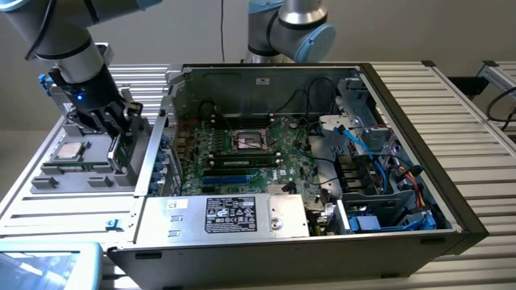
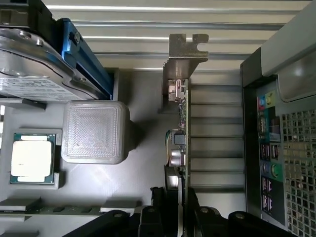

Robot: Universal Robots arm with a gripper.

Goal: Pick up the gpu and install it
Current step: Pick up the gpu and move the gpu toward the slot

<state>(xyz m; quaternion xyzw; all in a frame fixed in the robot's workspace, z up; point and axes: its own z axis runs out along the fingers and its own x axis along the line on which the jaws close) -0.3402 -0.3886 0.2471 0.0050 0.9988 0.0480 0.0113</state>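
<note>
Found a slatted metal table (image 1: 475, 139) beneath everything, with a plain pale wall behind. Took the open computer case (image 1: 266, 84) as the reference.

Furthest to the exterior view's left of the case, noted a grey parts tray (image 1: 48, 181) lying flat, just beside the case wall. On the tray's side far from the case, logged a processor chip (image 1: 69, 151) seated flat in its recess. Nearer the case, recorded the gpu (image 2: 181, 128) standing on edge over the tray, with its silver bracket (image 2: 185, 54) at the end away from the gripper and the case's port panel close alongside. Recorded the card outside the case, not installed.

Confirmed the gripper (image 2: 175, 196) directly over the card, jaws clamped against both faces: black cooler on one side, green board on the other.

Inside the case, observed the motherboard (image 1: 241, 154) on the floor and a labelled power supply (image 1: 229, 214) along the near edge. Towards the exterior view's right of the interior, logged blue cables (image 1: 379, 151) among the drive bays. Behind the case, noted a second arm (image 1: 290, 30).
</note>
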